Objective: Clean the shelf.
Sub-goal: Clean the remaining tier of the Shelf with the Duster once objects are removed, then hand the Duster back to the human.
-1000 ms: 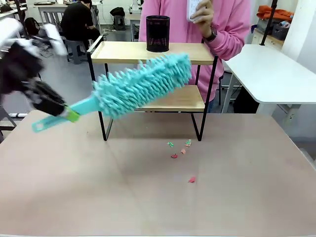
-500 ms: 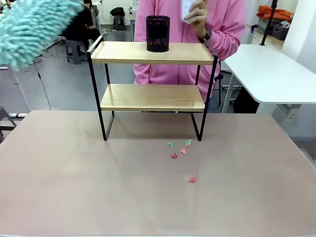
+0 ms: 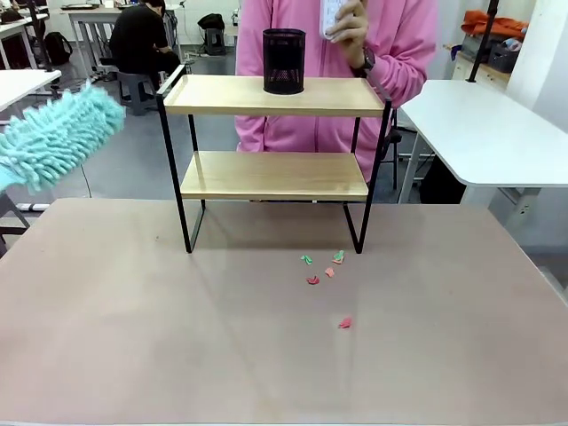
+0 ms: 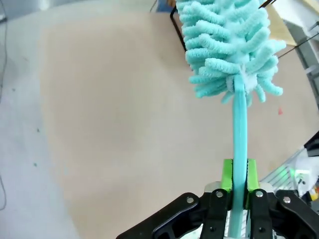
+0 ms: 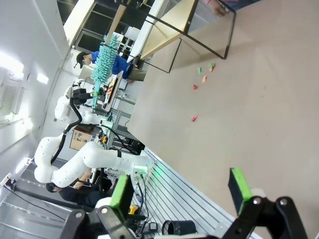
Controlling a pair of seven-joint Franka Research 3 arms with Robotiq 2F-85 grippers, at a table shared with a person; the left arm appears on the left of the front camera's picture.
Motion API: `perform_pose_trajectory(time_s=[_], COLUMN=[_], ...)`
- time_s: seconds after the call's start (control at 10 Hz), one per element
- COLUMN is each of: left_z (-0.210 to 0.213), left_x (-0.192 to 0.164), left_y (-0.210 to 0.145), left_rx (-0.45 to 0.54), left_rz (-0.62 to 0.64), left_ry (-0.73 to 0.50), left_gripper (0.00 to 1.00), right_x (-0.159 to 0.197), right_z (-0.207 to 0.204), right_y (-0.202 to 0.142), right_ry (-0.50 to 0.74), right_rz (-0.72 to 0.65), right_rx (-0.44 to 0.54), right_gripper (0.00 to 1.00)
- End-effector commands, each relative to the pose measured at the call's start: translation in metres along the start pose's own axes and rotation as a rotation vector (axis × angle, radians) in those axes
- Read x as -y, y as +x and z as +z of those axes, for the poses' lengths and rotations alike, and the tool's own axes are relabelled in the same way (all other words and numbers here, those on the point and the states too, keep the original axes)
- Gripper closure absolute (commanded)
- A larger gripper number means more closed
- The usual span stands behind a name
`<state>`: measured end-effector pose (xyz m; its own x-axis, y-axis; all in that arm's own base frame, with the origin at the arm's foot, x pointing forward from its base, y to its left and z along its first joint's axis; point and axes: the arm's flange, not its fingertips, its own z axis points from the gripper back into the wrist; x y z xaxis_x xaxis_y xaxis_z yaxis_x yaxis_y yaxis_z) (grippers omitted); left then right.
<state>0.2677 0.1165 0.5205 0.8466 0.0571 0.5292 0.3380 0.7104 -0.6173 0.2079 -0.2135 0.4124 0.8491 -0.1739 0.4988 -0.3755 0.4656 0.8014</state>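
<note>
Turquoise duster (image 3: 55, 138) hangs at nine o'clock from the shelf (image 3: 266, 95); your left gripper (image 4: 240, 175) clamps its handle, your right gripper (image 5: 179, 191) stands wide open and holds nothing.

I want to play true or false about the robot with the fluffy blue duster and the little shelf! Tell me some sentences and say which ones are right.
1. The left pincer is clamped on the handle of the teal duster. True.
2. The black mesh cup stands on the lower board of the shelf. False: it stands on the top board.
3. The right pincer holds a cloth. False: it is open and holds nothing.
4. Small coloured scraps lie on the table in front of the shelf. True.
5. The duster's fluffy head is touching the shelf. False: it is in the air off to the shelf's left, apart from it.
</note>
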Motion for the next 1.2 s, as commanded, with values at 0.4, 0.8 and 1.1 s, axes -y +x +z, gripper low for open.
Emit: perform_pose_trajectory(time_s=[0.4,0.8,1.1], left_z=[0.022,0.022,0.029], left_x=[0.025,0.025,0.046], left_y=[-0.003,-0.003,0.037], left_rx=[0.086,0.086,0.204], left_rz=[-0.110,-0.110,-0.196], left_ry=[-0.009,-0.009,-0.067], left_gripper=[0.88,0.88,0.88], right_x=[-0.001,-0.001,-0.011], right_z=[0.001,0.001,0.009], right_y=[0.003,0.003,0.015], right_ry=[0.013,0.013,0.003], right_rz=[0.026,0.026,0.029], right_rx=[0.019,0.019,-0.013], right_gripper=[0.00,0.00,0.00])
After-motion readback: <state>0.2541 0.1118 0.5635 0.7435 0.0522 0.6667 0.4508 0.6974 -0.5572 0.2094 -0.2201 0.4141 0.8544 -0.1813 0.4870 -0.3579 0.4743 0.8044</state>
